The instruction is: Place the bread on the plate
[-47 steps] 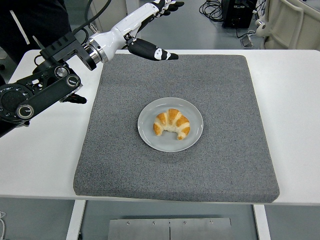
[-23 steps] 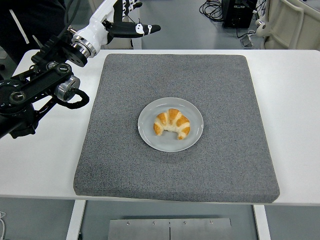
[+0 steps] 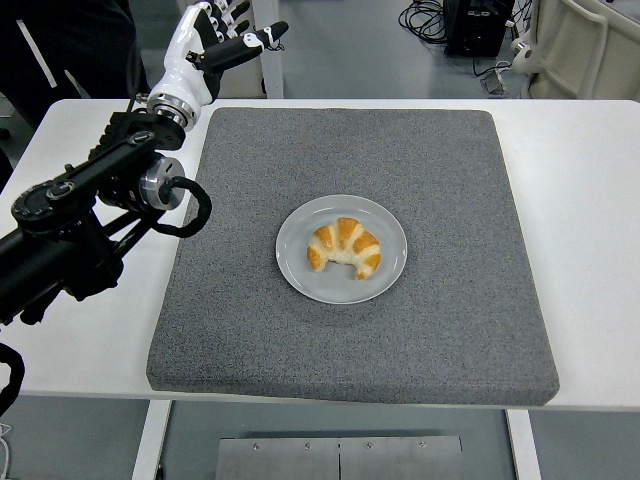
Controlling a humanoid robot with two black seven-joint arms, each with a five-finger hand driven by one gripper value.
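Croissant [image 3: 343,247] sits in the middle of your gray plate [image 3: 300,270]. Plate rests on the gray mat [image 3: 450,180] on the white counter [image 3: 590,200]. At eleven o'clock, your left robot hand [image 3: 215,40] is raised, fingers spread, holding nothing.

black jointed left arm [image 3: 90,215], white robot hand [image 3: 205,45].

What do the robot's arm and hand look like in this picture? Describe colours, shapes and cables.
Only the left arm shows. It is black, built of chunky segments with round silver-rimmed joints and a looping black cable. A ringed metal wrist leads to the left hand, which has a white shell and black fingers with white patches.
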